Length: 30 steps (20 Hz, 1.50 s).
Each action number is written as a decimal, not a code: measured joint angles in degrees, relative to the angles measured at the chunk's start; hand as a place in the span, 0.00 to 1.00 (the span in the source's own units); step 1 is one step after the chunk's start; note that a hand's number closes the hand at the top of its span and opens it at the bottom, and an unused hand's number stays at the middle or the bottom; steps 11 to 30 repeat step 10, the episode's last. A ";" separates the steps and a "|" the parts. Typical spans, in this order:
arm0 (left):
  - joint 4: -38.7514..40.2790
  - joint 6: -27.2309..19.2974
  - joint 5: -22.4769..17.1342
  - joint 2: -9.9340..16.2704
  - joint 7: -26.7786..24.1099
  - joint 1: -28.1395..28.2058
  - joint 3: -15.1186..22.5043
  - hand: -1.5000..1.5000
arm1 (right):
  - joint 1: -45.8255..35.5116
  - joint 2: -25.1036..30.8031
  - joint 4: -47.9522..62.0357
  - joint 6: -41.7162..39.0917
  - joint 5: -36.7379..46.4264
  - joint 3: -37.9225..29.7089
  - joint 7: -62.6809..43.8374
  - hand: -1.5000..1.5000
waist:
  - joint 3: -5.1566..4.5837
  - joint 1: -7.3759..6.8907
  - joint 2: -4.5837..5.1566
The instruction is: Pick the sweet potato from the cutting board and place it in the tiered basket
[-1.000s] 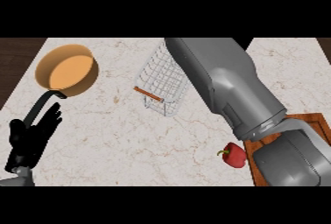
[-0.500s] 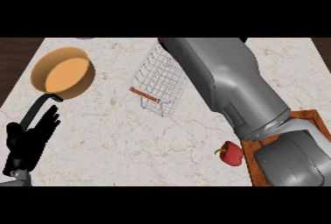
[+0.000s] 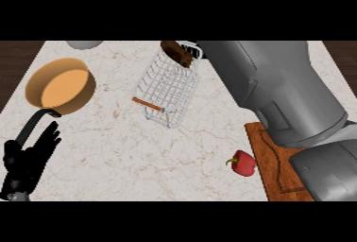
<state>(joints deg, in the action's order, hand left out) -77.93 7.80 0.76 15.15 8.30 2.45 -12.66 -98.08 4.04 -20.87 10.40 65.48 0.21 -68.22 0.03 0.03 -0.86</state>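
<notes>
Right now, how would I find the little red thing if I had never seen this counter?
Start at the brown cutting board on the counter's right side, half under the big grey arm. Just off its left edge, on the marble, lies the red pepper. It is the only red thing; the wire basket and orange pan sit farther off.

- Brown oblong sweet potato (image 3: 178, 53): in top of white wire tiered basket (image 3: 166, 90).
- Orange pan (image 3: 61, 88), black handle: left on marbled desk (image 3: 140, 156).
- Red bell pepper (image 3: 242, 163): beside wooden cutting board (image 3: 275, 163).
- Left black robot hand (image 3: 28, 158): open, lower left.
</notes>
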 measured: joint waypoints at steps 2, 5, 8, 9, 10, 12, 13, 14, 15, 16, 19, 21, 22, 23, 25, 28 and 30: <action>0.08 -0.29 -0.01 -0.09 0.14 0.28 -0.24 0.50 | 0.33 0.32 -2.88 1.98 -0.57 -1.79 -0.06 0.00 | 0.07 0.92 -0.37; 0.37 -0.52 -0.20 -0.12 -0.28 1.43 -0.87 0.50 | 0.98 0.89 -8.08 4.93 -1.29 -4.49 0.47 0.00 | 0.16 2.13 -0.98; 0.52 -0.83 -0.45 -0.03 -0.36 2.10 -1.58 0.50 | 2.55 -0.21 -13.91 7.71 -1.31 -6.12 1.30 0.00 | 0.24 3.39 -1.60; 0.51 -0.83 -0.58 0.19 -0.21 2.21 -1.88 0.50 | 3.46 -0.66 -15.93 8.57 -1.35 -6.62 1.65 0.00 | 0.27 3.81 -1.76; 0.44 -0.80 -0.63 0.24 -0.17 2.64 -2.01 0.50 | 4.63 -0.85 -17.96 9.36 -1.37 -7.14 2.05 0.00 | 0.30 4.23 -1.92; 0.44 -0.80 -0.63 0.24 -0.17 2.64 -2.01 0.50 | 4.63 -0.85 -17.96 9.36 -1.37 -7.14 2.05 0.00 | 0.30 4.23 -1.92; 0.44 -0.80 -0.63 0.24 -0.17 2.64 -2.01 0.50 | 4.63 -0.85 -17.96 9.36 -1.37 -7.14 2.05 0.00 | 0.30 4.23 -1.92; 0.44 -0.80 -0.63 0.24 -0.17 2.64 -2.01 0.50 | 4.63 -0.85 -17.96 9.36 -1.37 -7.14 2.05 0.00 | 0.30 4.23 -1.92; 0.44 -0.80 -0.63 0.24 -0.17 2.64 -2.01 0.50 | 4.63 -0.85 -17.96 9.36 -1.37 -7.14 2.05 0.00 | 0.30 4.23 -1.92; 0.44 -0.80 -0.63 0.24 -0.17 2.64 -2.01 0.50 | 4.63 -0.85 -17.96 9.36 -1.37 -7.14 2.05 0.00 | 0.30 4.23 -1.92; 0.44 -0.80 -0.63 0.24 -0.17 2.64 -2.01 0.50 | 4.63 -0.85 -17.96 9.36 -1.37 -7.14 2.05 0.00 | 0.30 4.23 -1.92; 0.44 -0.80 -0.63 0.24 -0.17 2.64 -2.01 0.50 | 4.63 -0.85 -17.96 9.36 -1.37 -7.14 2.05 0.00 | 0.30 4.23 -1.92; 0.44 -0.80 -0.63 0.24 -0.17 2.64 -2.01 0.50 | 4.63 -0.85 -17.96 9.36 -1.37 -7.14 2.05 0.00 | 0.30 4.23 -1.92; 0.44 -0.80 -0.63 0.24 -0.17 2.64 -2.01 0.50 | 4.63 -0.85 -17.96 9.36 -1.37 -7.14 2.05 0.00 | 0.30 4.23 -1.92; 0.44 -0.80 -0.63 0.24 -0.17 2.64 -2.01 0.50 | 4.63 -0.85 -17.96 9.36 -1.37 -7.14 2.05 0.00 | 0.30 4.23 -1.92; 0.44 -0.80 -0.63 0.24 -0.17 2.64 -2.01 0.50 | 4.63 -0.85 -17.96 9.36 -1.37 -7.14 2.05 0.00 | 0.30 4.23 -1.92; 0.44 -0.80 -0.63 0.24 -0.17 2.64 -2.01 0.50 | 4.63 -0.85 -17.96 9.36 -1.37 -7.14 2.05 0.00 | 0.30 4.23 -1.92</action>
